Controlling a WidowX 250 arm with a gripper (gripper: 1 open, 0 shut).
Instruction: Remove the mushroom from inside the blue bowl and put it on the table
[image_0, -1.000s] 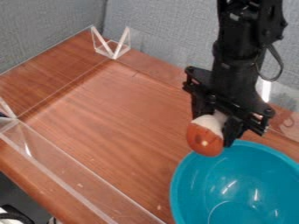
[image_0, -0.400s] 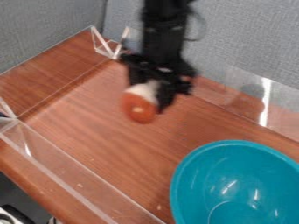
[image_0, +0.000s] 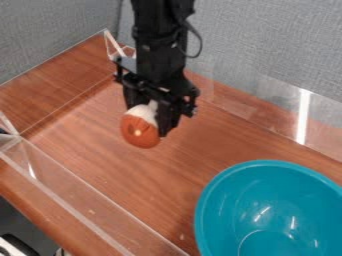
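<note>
The mushroom (image_0: 139, 128), orange-red cap down and cream stem up, hangs in the air over the middle of the table (image_0: 80, 110). My black gripper (image_0: 143, 108) comes down from above and is shut on the mushroom's stem end. The blue bowl (image_0: 274, 215) sits at the lower right, holding nothing, well apart from the gripper. The cap does not touch the wood.
Low clear acrylic walls (image_0: 80, 215) line the table's left and near edges, with a folded clear corner piece (image_0: 123, 47) at the back. A grey fabric panel stands behind the table.
The gripper has carried the mushroom from above the bowl's rim leftward across the table. The bowl has not moved.
</note>
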